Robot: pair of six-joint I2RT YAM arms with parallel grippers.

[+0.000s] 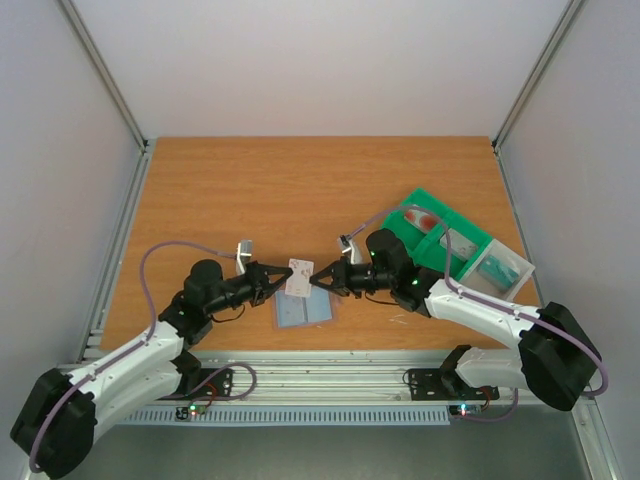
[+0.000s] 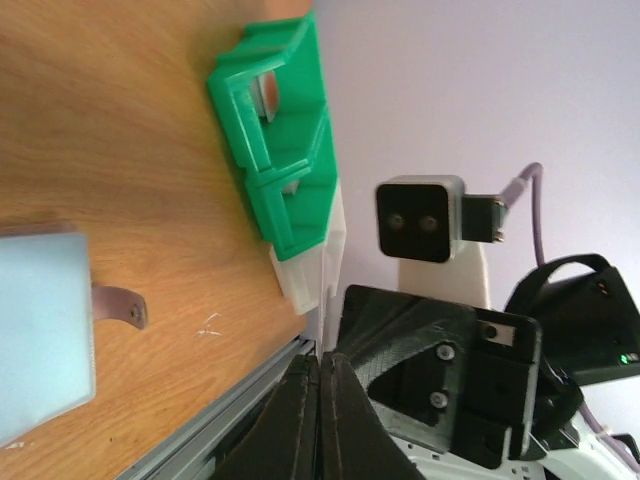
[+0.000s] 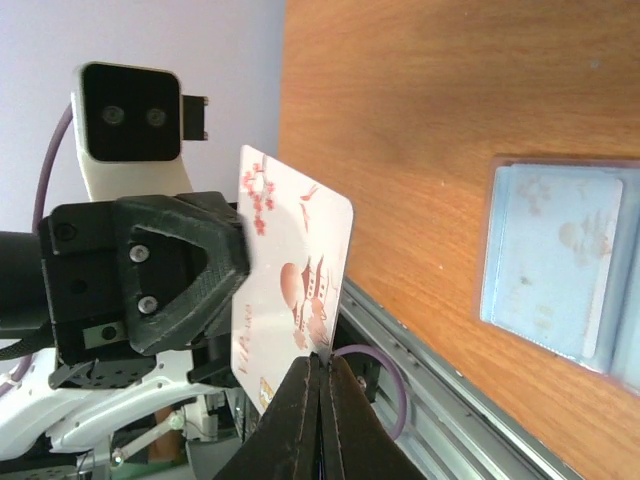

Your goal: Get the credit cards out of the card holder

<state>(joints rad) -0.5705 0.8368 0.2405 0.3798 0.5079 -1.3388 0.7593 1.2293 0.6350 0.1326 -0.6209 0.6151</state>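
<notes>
Midway over the near part of the table (image 1: pixel 250 190), a white card (image 1: pixel 300 277) printed with red blossoms and a red round mark hangs in the air between two robot arms. The left gripper (image 1: pixel 285 281) has its fingers pressed together on one edge of the card. The right gripper (image 1: pixel 317 281) is likewise clamped on the opposite edge, so both tools pinch the same card from either side.

From the right wrist, the card (image 3: pixel 295 270) stands on edge, its lower rim caught between the right gripper's (image 3: pixel 320 375) dark fingers and its far rim under the left gripper (image 3: pixel 240 255). From the left wrist, the left gripper (image 2: pixel 320 390) shows only a thin seam between its fingers.

Just below the card, the blue-grey holder (image 1: pixel 305 312) lies flat on the wood, apart from both grippers. A pale card face shows in the holder's (image 3: pixel 555 260) pocket, and a small brown tab sticks out beside the holder (image 2: pixel 40 330).

Well to the right stands a green tray (image 1: pixel 425 205), its compartments open toward the left wrist camera (image 2: pixel 300 120).
</notes>
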